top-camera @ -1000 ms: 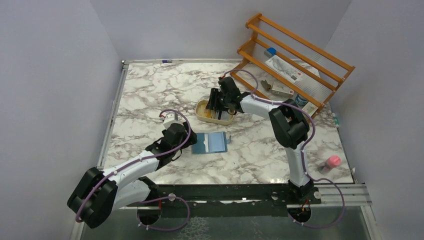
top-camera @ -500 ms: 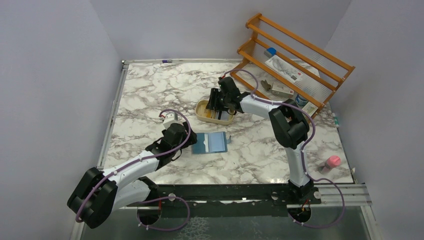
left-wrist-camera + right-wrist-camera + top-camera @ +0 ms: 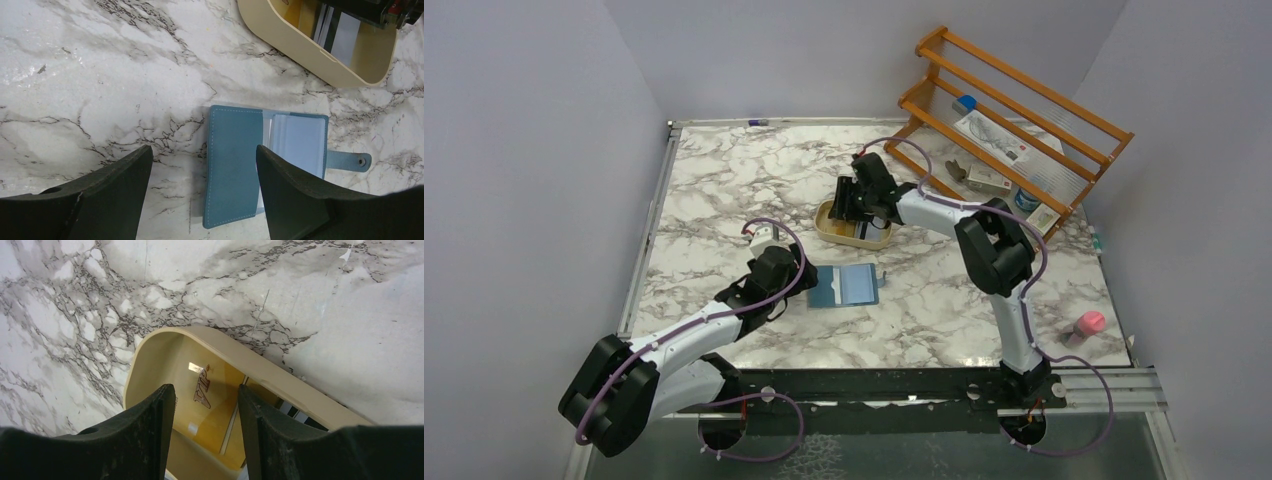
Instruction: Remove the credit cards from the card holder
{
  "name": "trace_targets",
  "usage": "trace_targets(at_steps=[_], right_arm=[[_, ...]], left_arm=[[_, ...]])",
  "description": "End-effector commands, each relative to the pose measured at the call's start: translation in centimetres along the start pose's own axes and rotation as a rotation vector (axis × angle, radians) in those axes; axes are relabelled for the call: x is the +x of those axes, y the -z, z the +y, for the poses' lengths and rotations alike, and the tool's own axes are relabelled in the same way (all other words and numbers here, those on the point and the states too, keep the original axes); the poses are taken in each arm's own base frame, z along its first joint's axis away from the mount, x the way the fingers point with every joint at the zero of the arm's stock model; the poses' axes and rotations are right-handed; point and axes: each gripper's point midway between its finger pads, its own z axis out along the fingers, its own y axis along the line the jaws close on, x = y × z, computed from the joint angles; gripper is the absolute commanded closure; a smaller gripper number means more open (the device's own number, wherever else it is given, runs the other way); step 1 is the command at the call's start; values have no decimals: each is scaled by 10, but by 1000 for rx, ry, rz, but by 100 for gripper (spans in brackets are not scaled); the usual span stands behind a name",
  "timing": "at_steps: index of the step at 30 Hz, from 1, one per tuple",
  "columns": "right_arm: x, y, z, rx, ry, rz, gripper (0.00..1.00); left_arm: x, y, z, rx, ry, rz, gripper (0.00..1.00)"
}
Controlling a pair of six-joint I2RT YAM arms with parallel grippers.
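Observation:
The teal-blue card holder (image 3: 844,286) lies open on the marble; in the left wrist view (image 3: 235,170) its paler inner pockets (image 3: 300,142) and snap tab (image 3: 357,161) show. My left gripper (image 3: 796,285) is open and empty at the holder's left edge (image 3: 202,152). My right gripper (image 3: 852,203) is open and empty over the tan dish (image 3: 828,228). In the right wrist view (image 3: 205,388) a yellow-orange credit card (image 3: 210,390) marked "VIP" lies in the dish below the jaws. A pale card with a dark stripe (image 3: 345,42) lies there too.
A wooden rack (image 3: 1014,110) with small items stands at the back right. A pink-capped bottle (image 3: 1087,325) stands near the front right edge. Walls enclose the table on three sides.
My right gripper has shifted a little to the left over the dish. The left arm and the card holder have not moved.

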Motion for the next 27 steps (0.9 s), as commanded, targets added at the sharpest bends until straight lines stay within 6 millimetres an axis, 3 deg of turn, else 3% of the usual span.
trace_targets(at_steps=[1, 7, 12, 19, 23, 27], right_arm=[[29, -9, -6, 28, -12, 99, 45], [22, -4, -1, 34, -5, 83, 45], [1, 11, 5, 42, 20, 18, 45], [-42, 56, 33, -17, 96, -106, 45], [-54, 84, 40, -29, 128, -160, 44], [-59, 110, 45, -48, 158, -201, 21]], left_arm=[[0, -1, -1, 17, 0, 0, 23], [0, 0, -1, 18, 0, 3, 23], [-2, 3, -1, 21, 2, -6, 23], [-6, 9, -1, 27, 5, -22, 23], [-11, 12, -2, 39, -2, -45, 22], [-21, 16, -5, 47, -22, -77, 20]])
